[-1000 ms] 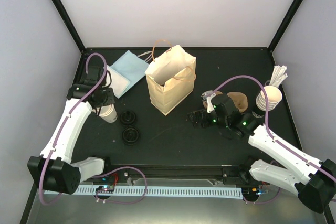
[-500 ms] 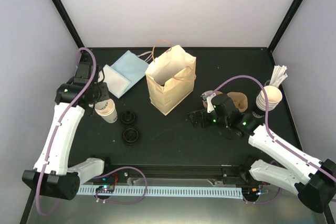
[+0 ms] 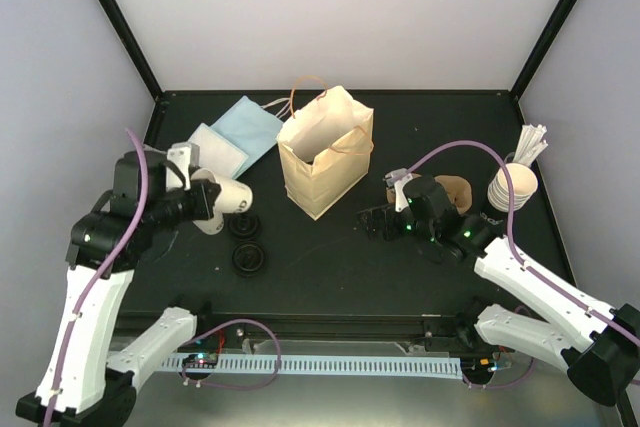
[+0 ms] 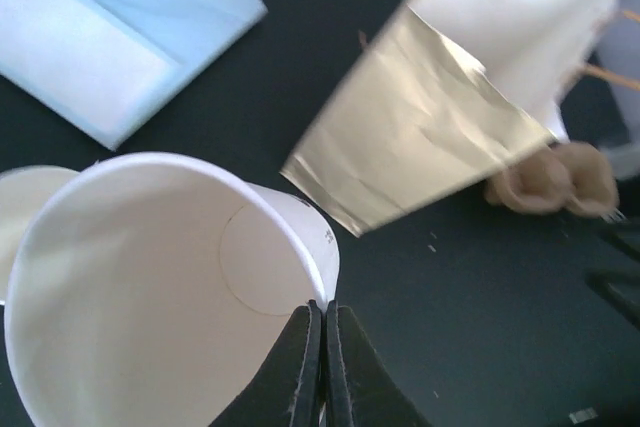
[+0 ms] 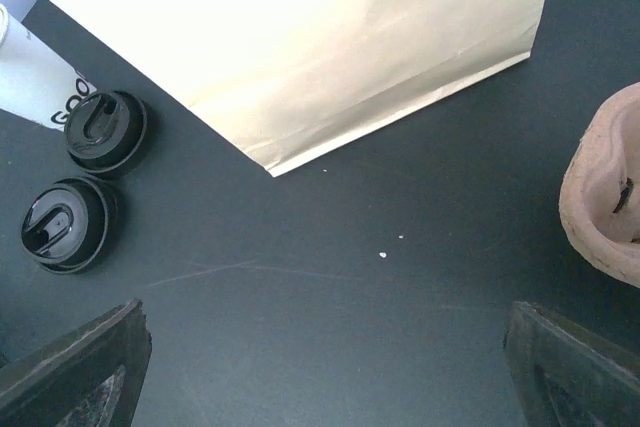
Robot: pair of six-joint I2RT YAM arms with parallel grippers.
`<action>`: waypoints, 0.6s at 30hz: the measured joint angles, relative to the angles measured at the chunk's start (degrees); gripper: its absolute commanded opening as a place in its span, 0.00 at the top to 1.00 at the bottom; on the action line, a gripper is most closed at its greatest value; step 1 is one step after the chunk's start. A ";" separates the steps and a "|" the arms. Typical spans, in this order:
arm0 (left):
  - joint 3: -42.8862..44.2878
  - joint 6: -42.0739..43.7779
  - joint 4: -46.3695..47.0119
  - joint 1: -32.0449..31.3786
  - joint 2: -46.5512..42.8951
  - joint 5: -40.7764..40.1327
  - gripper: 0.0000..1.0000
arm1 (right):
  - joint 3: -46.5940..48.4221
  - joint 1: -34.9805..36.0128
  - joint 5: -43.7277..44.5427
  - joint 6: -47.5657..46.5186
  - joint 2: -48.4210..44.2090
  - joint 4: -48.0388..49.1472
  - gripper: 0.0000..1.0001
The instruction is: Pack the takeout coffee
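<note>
This is a robotics lab test cell, not a café. A matte black tabletop (image 3: 330, 272) is boxed in by plain pale wall panels (image 3: 340, 17), with black corner posts (image 3: 116, 22) at the upper left and upper right. Two white robot arms (image 3: 95, 292) trailing purple cables stand at the bottom edge, by a white slotted cable rail (image 3: 330, 364). The tan paper bag (image 3: 325, 152) at centre, the round black plastic lids (image 3: 250, 259) and the small cream paper cup (image 3: 228, 197) at left are laid out as props.

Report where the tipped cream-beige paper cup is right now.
Top view, left side: the cream-beige paper cup hangs tilted in the shut left gripper, by two black plastic lids and left of the tan paper bag.
</note>
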 measured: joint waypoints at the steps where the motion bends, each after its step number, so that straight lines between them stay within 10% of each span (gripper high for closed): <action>1: -0.87 -0.26 0.02 -1.16 -0.83 1.07 0.98 | 0.00 0.00 0.07 0.00 0.00 0.00 0.01; 18: -16.68 -6.78 11.87 -46.40 1.01 -6.03 0.98 | -0.11 -0.02 6.36 4.22 -0.31 -1.70 0.00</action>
